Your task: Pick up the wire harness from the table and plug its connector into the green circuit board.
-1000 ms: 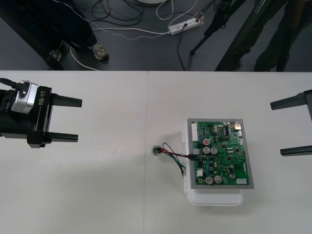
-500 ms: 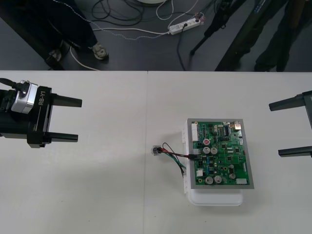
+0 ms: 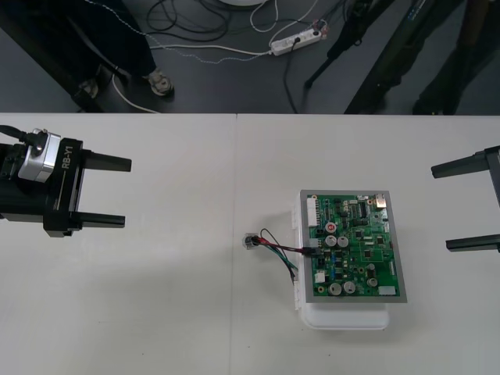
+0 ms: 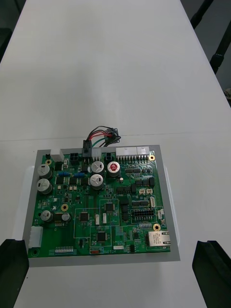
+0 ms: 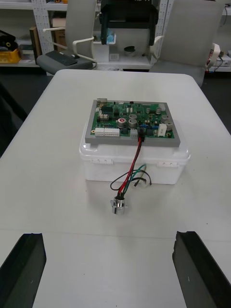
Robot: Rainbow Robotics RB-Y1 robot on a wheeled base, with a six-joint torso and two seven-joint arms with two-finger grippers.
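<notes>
The green circuit board [image 3: 352,245] sits on its white base [image 3: 344,316] right of the table's middle. The harness plug [image 3: 312,244] stands in the board's left edge, seen also from the right wrist as the plug [image 4: 87,146] and from the left wrist as the plug [image 5: 141,137]. Its red, black and green wires [image 3: 280,248] trail left to the round metal socket [image 3: 249,241] lying on the table; the socket [image 5: 119,205] rests left of the base. My left gripper [image 3: 117,192] waits open at the far left. My right gripper [image 3: 445,206] waits open at the far right.
The table's seam [image 3: 234,234] runs front to back just left of the socket. Dark floor with cables and a power strip [image 3: 295,41] lies beyond the far edge.
The right gripper shifted slightly down a second ago and has held still since. The harness, board and left arm have not moved.
</notes>
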